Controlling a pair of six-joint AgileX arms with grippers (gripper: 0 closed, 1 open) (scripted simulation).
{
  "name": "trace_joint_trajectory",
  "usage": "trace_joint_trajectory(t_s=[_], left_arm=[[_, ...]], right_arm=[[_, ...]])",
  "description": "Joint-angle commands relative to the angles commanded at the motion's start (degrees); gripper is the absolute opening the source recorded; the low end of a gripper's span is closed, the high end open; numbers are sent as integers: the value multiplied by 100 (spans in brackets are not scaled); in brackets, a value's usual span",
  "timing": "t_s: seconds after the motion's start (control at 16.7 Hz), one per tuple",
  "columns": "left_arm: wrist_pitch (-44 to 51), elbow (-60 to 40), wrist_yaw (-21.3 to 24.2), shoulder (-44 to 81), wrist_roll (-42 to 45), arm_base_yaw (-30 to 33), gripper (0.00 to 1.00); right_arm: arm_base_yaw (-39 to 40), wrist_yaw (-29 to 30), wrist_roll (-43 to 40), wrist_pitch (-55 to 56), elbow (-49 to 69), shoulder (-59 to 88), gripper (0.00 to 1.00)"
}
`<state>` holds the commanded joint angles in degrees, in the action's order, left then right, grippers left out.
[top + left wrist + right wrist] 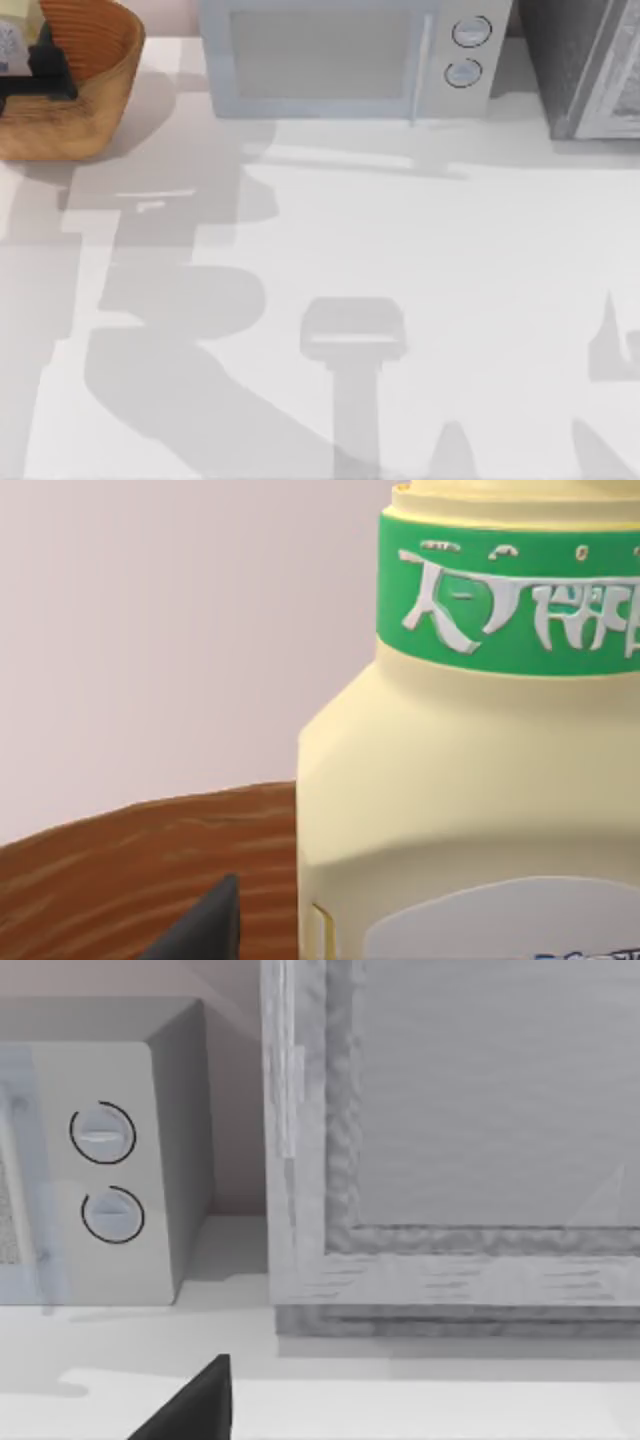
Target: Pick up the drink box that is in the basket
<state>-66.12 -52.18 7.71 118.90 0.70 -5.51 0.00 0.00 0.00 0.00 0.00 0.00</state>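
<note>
While the left gripper (45, 60) hangs over the basket (95, 90) beside the drink box (470, 810), whether its jaws grip is unclear; lifting remains.

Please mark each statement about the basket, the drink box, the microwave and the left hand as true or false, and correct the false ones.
1. The basket stands at the top view's far left corner of the table. True.
2. The drink box has a red band near its top. False: the band is green with white lettering.
3. The microwave has two round knobs on its front. True.
4. The left hand hovers over the middle of the table. False: it is at the basket, next to the drink box.
5. The basket lies on top of the microwave. False: it sits on the table, to the microwave's left.
</note>
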Motion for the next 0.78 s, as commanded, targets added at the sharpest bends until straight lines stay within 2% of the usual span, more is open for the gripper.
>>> trace_joint_trajectory(t_s=[0.3,0.78], left_arm=[[103,-153,-29,41,5,31,100],[613,-1337,-78,722,-7,88,100]], right_arm=[[0,0,0,0,0,0,100],[0,0,0,0,0,0,100]])
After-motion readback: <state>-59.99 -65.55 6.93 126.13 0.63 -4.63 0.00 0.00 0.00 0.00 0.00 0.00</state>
